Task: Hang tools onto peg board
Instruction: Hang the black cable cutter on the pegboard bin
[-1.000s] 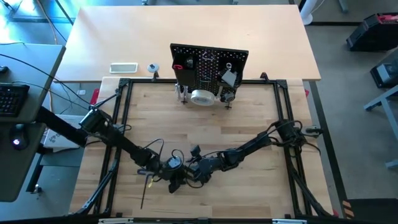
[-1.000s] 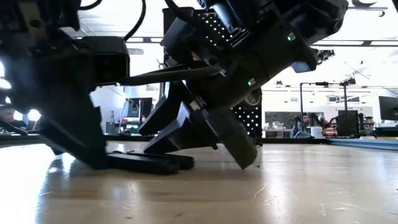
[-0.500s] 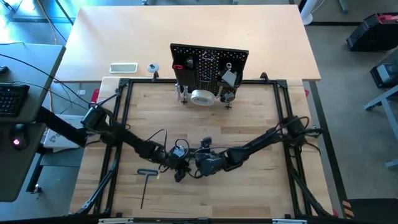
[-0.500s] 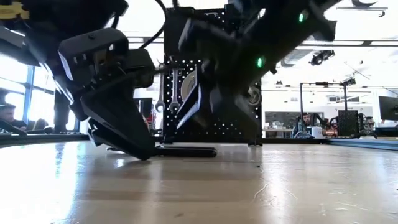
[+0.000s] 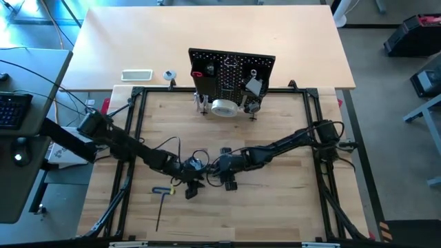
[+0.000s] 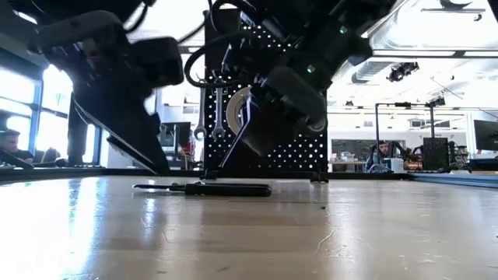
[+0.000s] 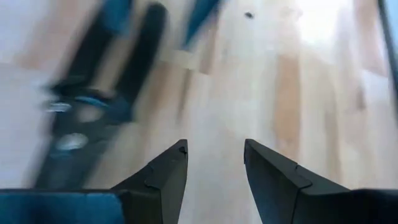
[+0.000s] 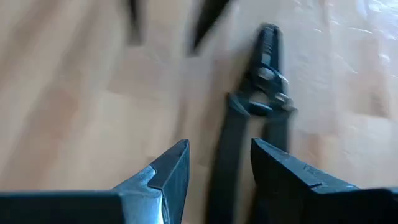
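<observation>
Dark-handled pliers (image 8: 252,124) lying flat on the wooden surface (image 5: 275,207), well short of the peg board (image 5: 231,72) at the far edge. Right tool (image 8: 217,163) spread just above, lined up, probably to straddle the handles. Left tool (image 7: 214,163) alongside, likewise spread and empty.

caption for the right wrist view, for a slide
Open right gripper hovering over dark-handled pliers lying on the wooden table.
</observation>
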